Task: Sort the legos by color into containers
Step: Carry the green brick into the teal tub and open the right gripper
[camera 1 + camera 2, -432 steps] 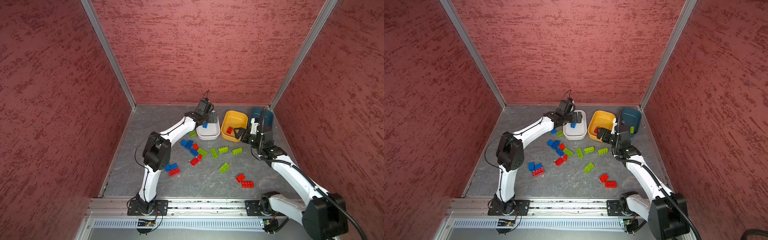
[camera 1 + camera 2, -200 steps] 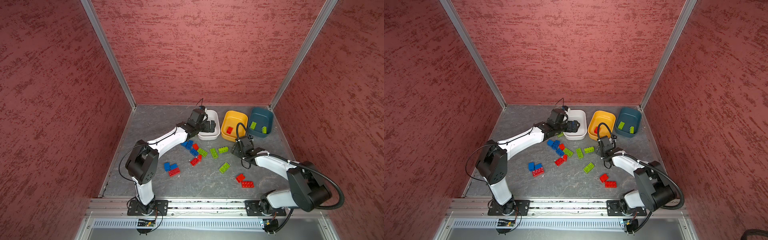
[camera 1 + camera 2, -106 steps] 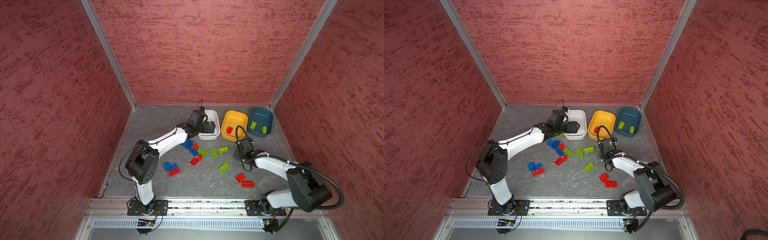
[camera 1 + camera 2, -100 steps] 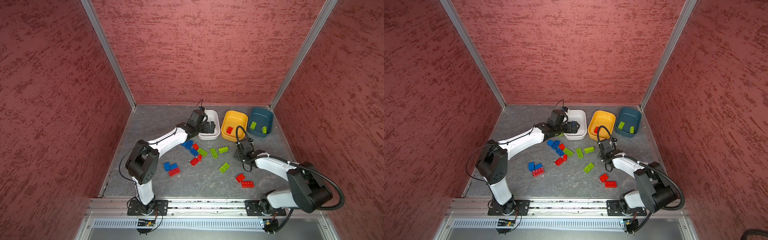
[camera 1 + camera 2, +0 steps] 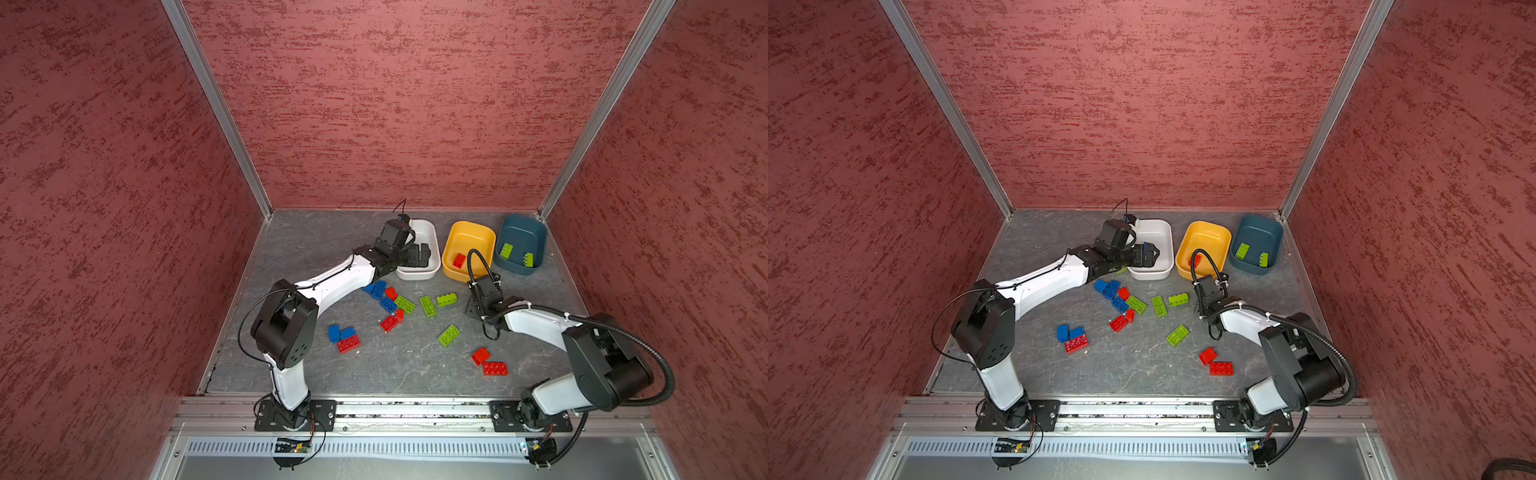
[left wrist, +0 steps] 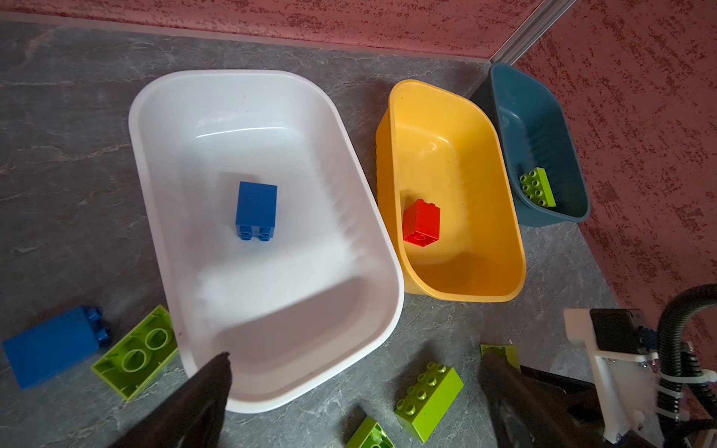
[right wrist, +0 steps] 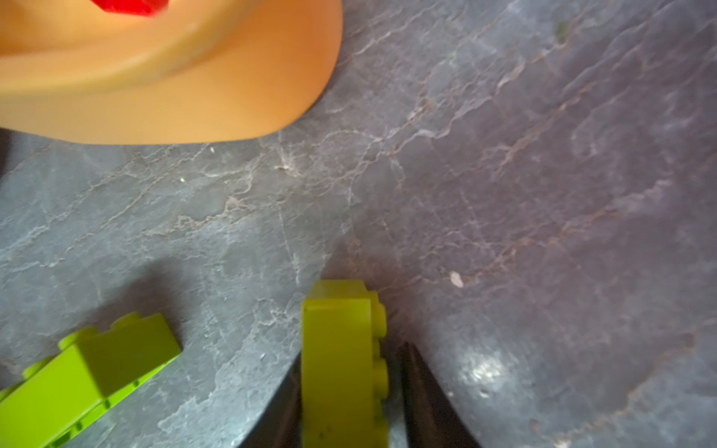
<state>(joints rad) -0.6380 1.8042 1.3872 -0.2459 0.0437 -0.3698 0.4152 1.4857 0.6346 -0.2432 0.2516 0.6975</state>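
I see blue lego in white tub, red lego in yellow tub, green legos in teal tub, others scattered.

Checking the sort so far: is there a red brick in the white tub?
No, the white tub holds only one blue brick; the red brick lies in the yellow-orange tub.

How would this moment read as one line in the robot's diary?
left tool open at white tub | right tool astride lime brick | white tub holds blue brick

Loose bricks lie before three side-by-side tubs.
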